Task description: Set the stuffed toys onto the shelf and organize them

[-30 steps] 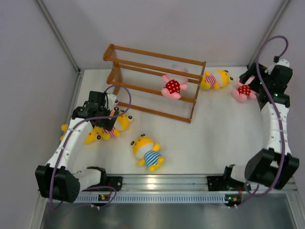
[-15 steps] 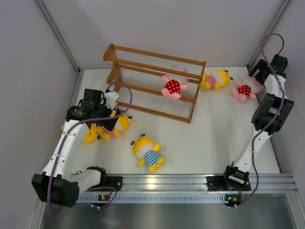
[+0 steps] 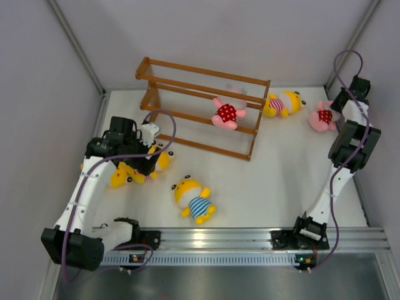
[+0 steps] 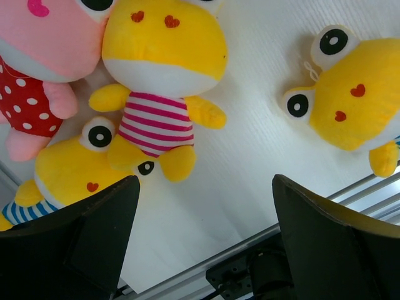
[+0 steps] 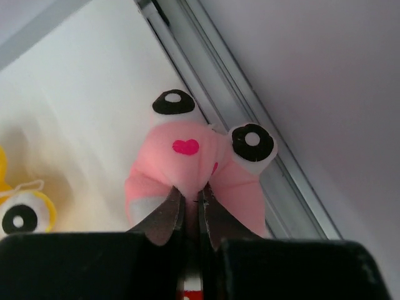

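The pink toy (image 5: 187, 169) pinched in the right pincer (image 5: 190, 200) is soft, fuzzy, matt plush. The pincer's fingers (image 5: 164, 219) look like smooth dark plastic. Ahead of the left pincer (image 4: 203, 184), the yellow toys (image 4: 159, 119) are the same fleecy cloth, on a matt white table (image 4: 250, 125) with fine ribbing. Beyond it, the shelf (image 3: 206, 71) looks like smooth brown wood.

Seven stuffed toys (image 3: 195, 201): three pink toys (image 3: 225, 114) in red dotted outfits, two yellow toys in pink stripes (image 3: 282, 103), two yellow toys in blue stripes (image 4: 350, 94). One wooden shelf (image 3: 200, 74), one table (image 3: 281, 169), two robot arms (image 3: 87, 187)
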You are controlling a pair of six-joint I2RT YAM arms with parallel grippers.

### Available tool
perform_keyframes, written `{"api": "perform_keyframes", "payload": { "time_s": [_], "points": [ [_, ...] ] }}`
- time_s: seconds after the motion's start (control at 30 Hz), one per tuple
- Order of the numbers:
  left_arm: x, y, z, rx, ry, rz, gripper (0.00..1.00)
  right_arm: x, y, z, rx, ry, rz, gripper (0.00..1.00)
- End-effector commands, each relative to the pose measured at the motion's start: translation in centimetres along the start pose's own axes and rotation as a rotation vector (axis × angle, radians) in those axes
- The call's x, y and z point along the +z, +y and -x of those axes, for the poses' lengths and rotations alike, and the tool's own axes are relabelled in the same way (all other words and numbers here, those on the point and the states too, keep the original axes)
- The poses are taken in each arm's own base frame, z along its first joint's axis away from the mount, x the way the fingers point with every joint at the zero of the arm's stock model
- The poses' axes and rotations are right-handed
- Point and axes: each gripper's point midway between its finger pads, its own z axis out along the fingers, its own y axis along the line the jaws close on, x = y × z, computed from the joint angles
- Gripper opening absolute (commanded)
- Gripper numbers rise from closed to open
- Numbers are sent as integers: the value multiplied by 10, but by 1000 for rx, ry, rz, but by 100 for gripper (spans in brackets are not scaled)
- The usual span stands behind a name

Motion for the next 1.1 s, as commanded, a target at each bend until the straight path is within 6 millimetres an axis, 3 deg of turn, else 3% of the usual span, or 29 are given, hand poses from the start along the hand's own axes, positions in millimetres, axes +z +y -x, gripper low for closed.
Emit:
{"api": "perform_keyframes", "payload": {
  "time_s": [0.0,0.13,0.17,0.23,0.27,0.33,0.37,0.4,0.53,0.57,0.63,0.67,0.7,0.77,0.8,0.97,1.07],
  "points": [
    [-17,-3,24,26,-87,-17,91,-43,-7,9,67,-17,-59,0],
    [-29,-24,48,58,-158,-128,84,-121,-8,11,134,-104,-154,0],
    [-30,-30,53,93,-167,-143,84,-155,-4,4,136,-129,-148,0],
    [-31,-35,63,143,-172,-141,83,-185,7,-8,116,-125,-131,0],
    [-31,-35,66,168,-162,-119,83,-214,12,-11,104,-146,-116,0],
    [-30,-60,83,273,-172,-163,81,-251,26,-25,52,-131,-84,0],
    [-32,-83,91,343,-187,-211,81,-264,33,-30,33,-121,-69,0],
    [-31,-93,98,374,-188,-234,82,-276,47,-37,2,-113,-39,0],
    [-56,-148,140,571,-303,-309,89,-343,79,-50,-26,-134,63,0],
    [-74,-171,152,660,-369,-342,94,-353,85,-57,-32,-120,83,0],
    [-76,-196,161,746,-387,-376,95,-373,104,-69,-63,-106,141,0],
    [-90,-216,169,841,-445,-401,95,-387,110,-74,-54,-95,164,0],
    [-88,-229,172,889,-454,-421,95,-398,126,-84,-79,-76,220,0],
    [-96,-255,181,1000,-507,-460,95,-417,134,-93,-58,-57,260,0],
    [-100,-262,186,1015,-526,-467,95,-426,145,-100,-74,-47,301,0],
    [-118,-308,189,1207,-660,-616,96,-458,159,-113,-26,-54,376,0],
    [-110,-331,190,1288,-703,-595,98,-469,167,-118,-15,-60,415,0]
  ]
}}
